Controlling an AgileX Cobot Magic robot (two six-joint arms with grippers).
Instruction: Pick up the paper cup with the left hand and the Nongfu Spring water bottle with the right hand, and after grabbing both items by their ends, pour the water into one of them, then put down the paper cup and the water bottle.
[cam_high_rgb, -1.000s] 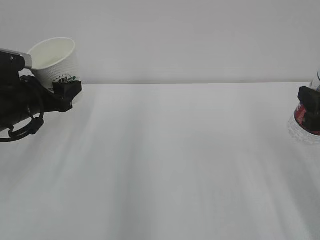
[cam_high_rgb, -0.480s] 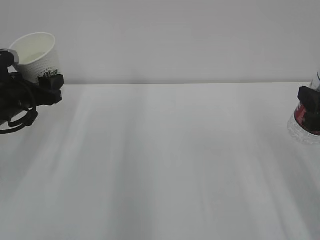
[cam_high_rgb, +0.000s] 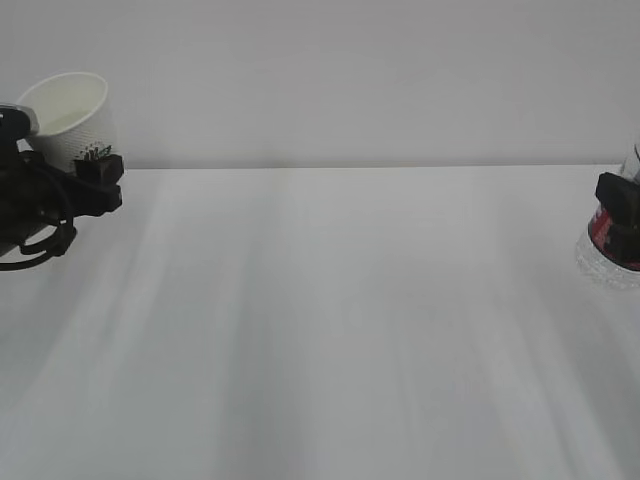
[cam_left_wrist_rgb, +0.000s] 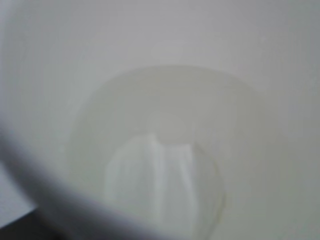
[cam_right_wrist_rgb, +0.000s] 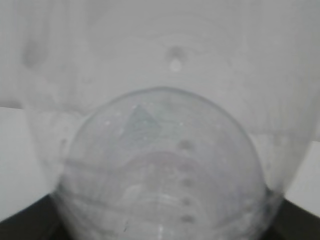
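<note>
Tabletop: white and bare across its middle, it ran back to a plain pale wall; the two arms worked at its far left and far right edges.
Right tool: black, it was clamped on the Nongfu Spring water bottle at the right edge of the scene, only the lower part with its red label in view; whether the base was clear of the tabletop could not be told.
Left tool: black, it was clamped on the lower part of the paper cup at the far left, holding it off the tabletop and tilted, mouth up and leaning left.
Why so held: each thing was gripped near its base, which judged from the task left the mouths free for pouring.
Cup inside: cream; a pale glossy patch lay at the bottom, possibly the water, but too blurred to be sure.
Bottle close up: clear and rounded, filling the right wrist view between the jaws.
</note>
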